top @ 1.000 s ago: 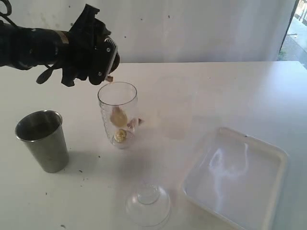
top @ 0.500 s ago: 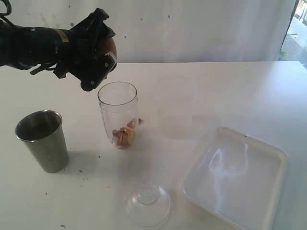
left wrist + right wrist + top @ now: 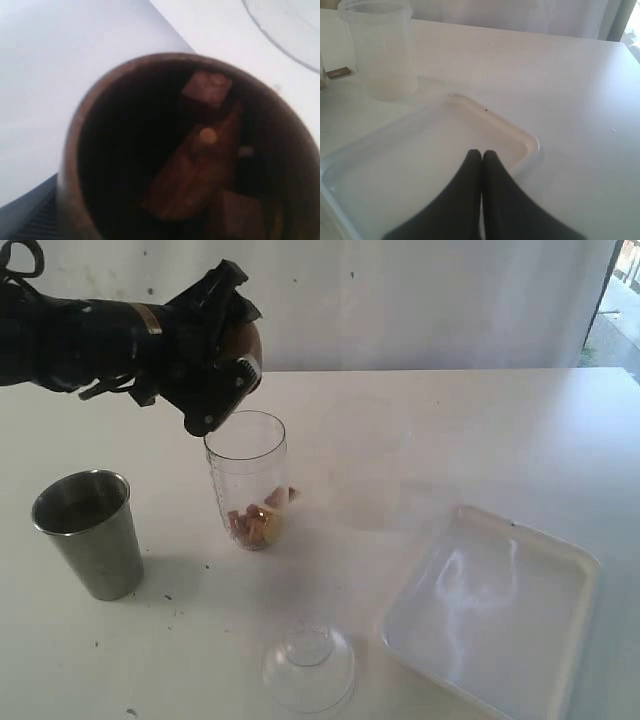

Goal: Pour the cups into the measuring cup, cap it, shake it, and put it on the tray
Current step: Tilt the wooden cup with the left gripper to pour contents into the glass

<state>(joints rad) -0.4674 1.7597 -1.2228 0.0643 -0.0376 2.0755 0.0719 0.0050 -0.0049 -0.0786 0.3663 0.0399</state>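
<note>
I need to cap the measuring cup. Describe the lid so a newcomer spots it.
On the white table, find the shallow tray. Just left of it, in front of the measuring cup, lies the lid: a low clear dome among upright cups.

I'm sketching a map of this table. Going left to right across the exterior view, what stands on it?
From the left: steel tumbler → measuring cup → clear dome lid → clear plastic cup → white tray. The wooden cup in the left tool overlaps the measuring cup, so it is left out.
</note>
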